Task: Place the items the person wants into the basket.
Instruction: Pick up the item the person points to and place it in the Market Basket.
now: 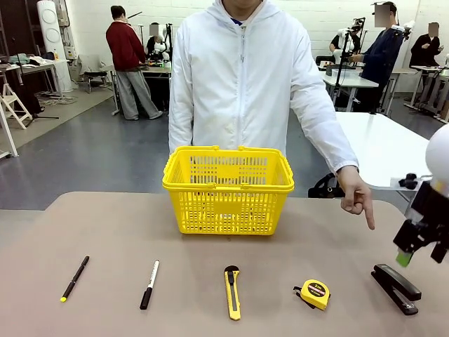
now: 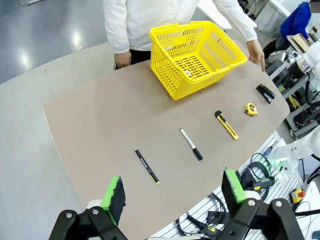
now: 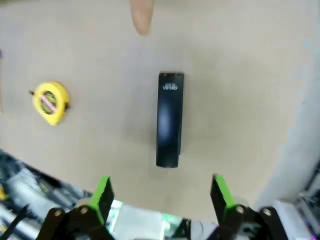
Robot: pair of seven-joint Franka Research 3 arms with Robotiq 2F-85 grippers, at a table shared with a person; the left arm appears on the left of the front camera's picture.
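The yellow lattice basket (image 1: 228,189) (image 2: 197,55) stands at the table's far middle, in front of the person (image 1: 242,77) in a white hooded jacket. A row lies near my edge, with the white marker with a black cap (image 1: 149,283) (image 2: 191,144) and the yellow-and-black tape measure (image 1: 315,293) (image 2: 251,109) (image 3: 50,102) in it. The person's hand (image 1: 359,199) (image 2: 257,52) points a forefinger (image 3: 141,17) down beside a black stapler (image 1: 396,286) (image 3: 170,119). My right gripper (image 1: 421,256) (image 3: 161,195) hovers open above the stapler. My left gripper (image 2: 173,190) is open, high off the table's corner.
A black pen with a yellow tip (image 1: 74,278) (image 2: 147,166) lies at the row's left end. A yellow-and-black utility knife (image 1: 232,291) (image 2: 226,124) lies between marker and tape measure. Bare tabletop (image 1: 105,232) stretches between the row and the basket.
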